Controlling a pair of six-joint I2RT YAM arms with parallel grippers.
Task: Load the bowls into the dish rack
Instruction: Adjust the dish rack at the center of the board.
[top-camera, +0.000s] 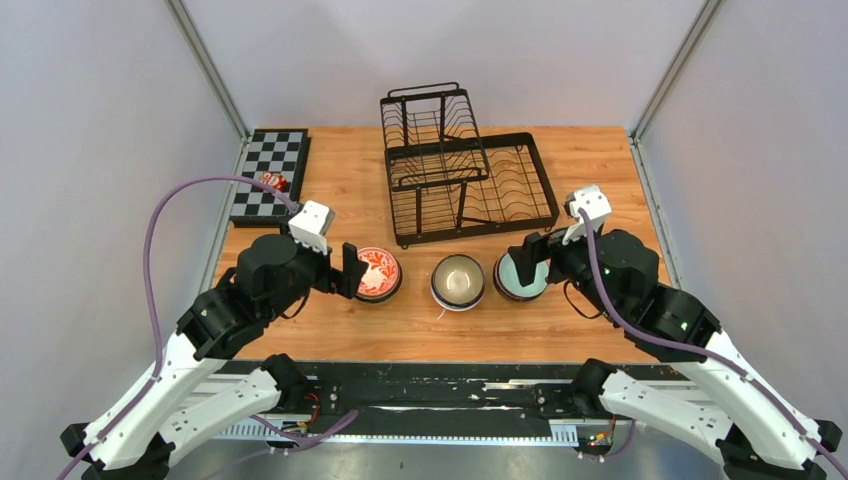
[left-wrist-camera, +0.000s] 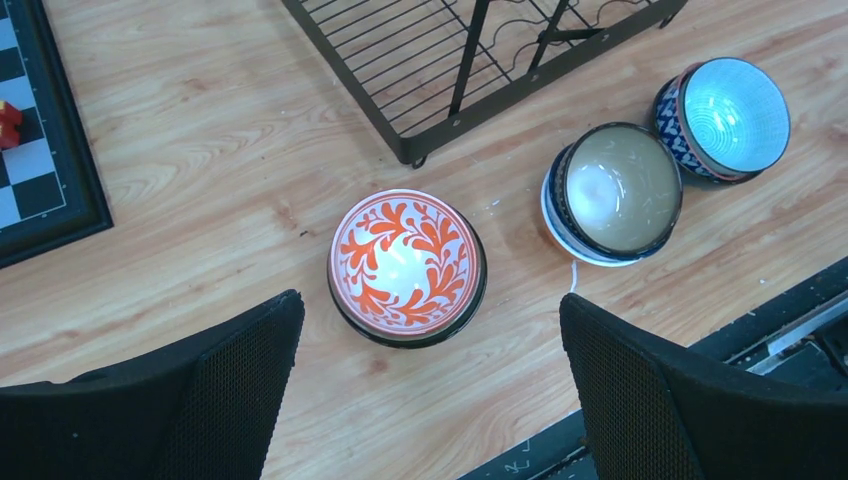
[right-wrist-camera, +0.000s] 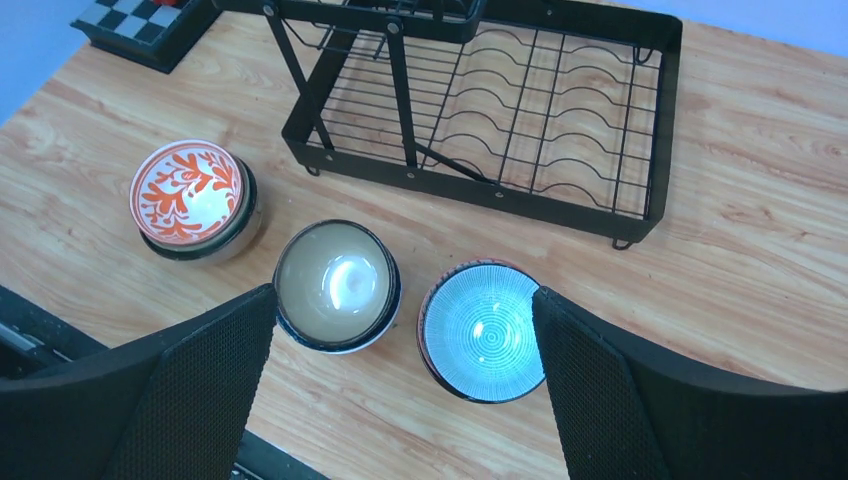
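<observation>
Black mesh-faced fingers (left-wrist-camera: 230, 400) of the left gripper (left-wrist-camera: 432, 300) stand wide apart and hold nothing. The red-and-white floral bowl (left-wrist-camera: 407, 265) sits just ahead, between them. On the right gripper (right-wrist-camera: 405, 293) the jaws are equally wide and empty. The blue-patterned bowl (right-wrist-camera: 483, 332) lies between them and the cream dark-rimmed bowl (right-wrist-camera: 337, 285) is by the other finger. Beyond both pairs of jaws stands the black wire dish rack (right-wrist-camera: 500, 100). All three bowls rest in other bowls on the wooden table (right-wrist-camera: 750, 200), short of it.
</observation>
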